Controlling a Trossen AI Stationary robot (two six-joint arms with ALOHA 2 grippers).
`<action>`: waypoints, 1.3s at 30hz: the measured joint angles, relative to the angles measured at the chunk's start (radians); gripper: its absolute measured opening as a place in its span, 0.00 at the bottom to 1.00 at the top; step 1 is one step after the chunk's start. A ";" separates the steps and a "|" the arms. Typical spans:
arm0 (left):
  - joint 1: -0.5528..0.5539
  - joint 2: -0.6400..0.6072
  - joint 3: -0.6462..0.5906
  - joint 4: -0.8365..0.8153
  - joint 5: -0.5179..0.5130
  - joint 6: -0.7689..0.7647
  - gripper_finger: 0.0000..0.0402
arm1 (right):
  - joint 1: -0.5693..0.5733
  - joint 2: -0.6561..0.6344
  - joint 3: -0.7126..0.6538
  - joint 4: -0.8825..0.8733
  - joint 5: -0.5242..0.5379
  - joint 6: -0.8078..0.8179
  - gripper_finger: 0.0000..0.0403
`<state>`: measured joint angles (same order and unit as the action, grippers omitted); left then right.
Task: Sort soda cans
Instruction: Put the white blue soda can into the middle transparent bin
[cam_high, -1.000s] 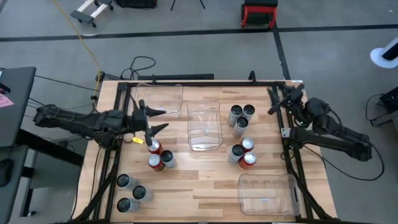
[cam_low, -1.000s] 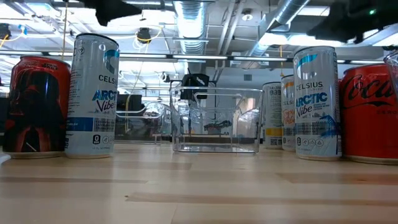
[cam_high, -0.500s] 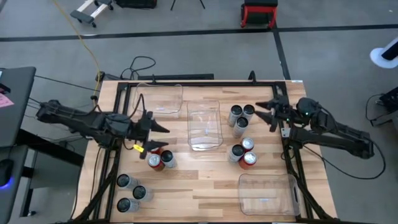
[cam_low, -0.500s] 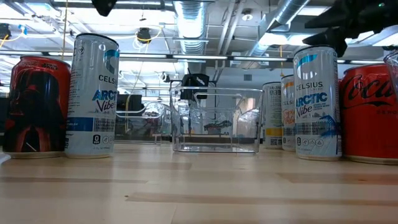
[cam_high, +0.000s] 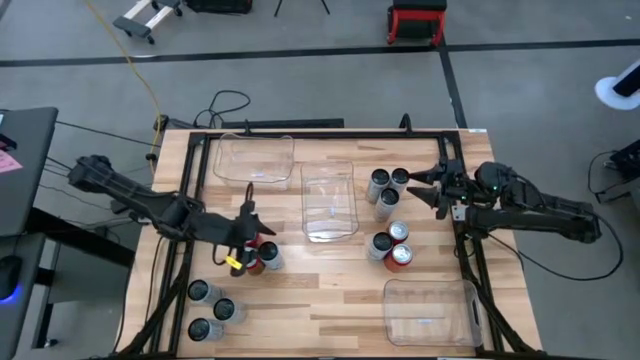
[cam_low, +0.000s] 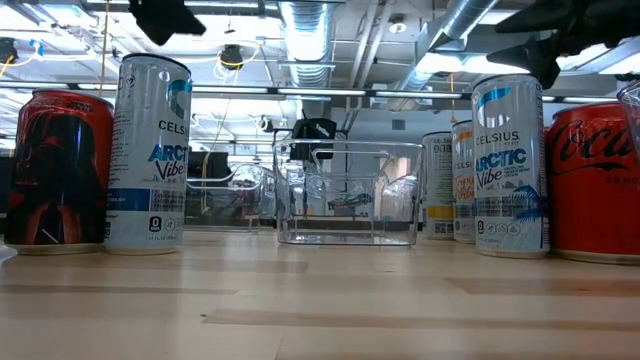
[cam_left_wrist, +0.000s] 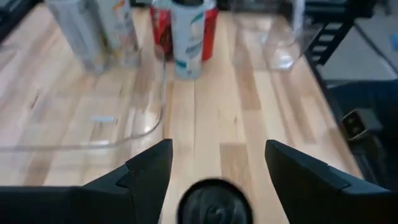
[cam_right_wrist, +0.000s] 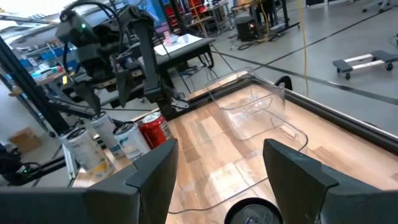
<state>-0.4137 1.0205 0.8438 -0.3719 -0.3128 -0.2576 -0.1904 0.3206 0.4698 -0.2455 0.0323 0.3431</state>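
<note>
Since a second ago, left gripper (cam_high: 243, 237) has dropped over the red cans (cam_high: 258, 258), fingers apart, empty. Right gripper (cam_high: 432, 186), open, empty, hovers beside silver cans (cam_high: 388, 190).

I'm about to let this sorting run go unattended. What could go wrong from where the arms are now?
1. The left gripper, open, sits right over a tight cluster of cans; closing on one could tip its neighbours.
2. The right gripper, open, is beside another packed cluster, so a finger might clip an adjacent can.
3. The clear bins may slide if bumped.
</note>
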 joint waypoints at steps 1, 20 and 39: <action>0.000 0.004 0.000 -0.016 0.000 -0.008 0.65 | 0.001 0.000 0.000 -0.001 0.000 0.000 0.64; 0.000 0.081 -0.001 -0.127 0.041 -0.123 0.96 | -0.001 0.021 0.000 0.017 0.142 -0.085 0.64; 0.000 0.190 -0.001 -0.086 0.049 -0.200 0.80 | 0.001 0.021 0.000 -0.041 0.071 -0.086 0.70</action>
<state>-0.4133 1.2103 0.8425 -0.4580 -0.2642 -0.4576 -0.1894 0.3412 0.4698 -0.2863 0.1032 0.2576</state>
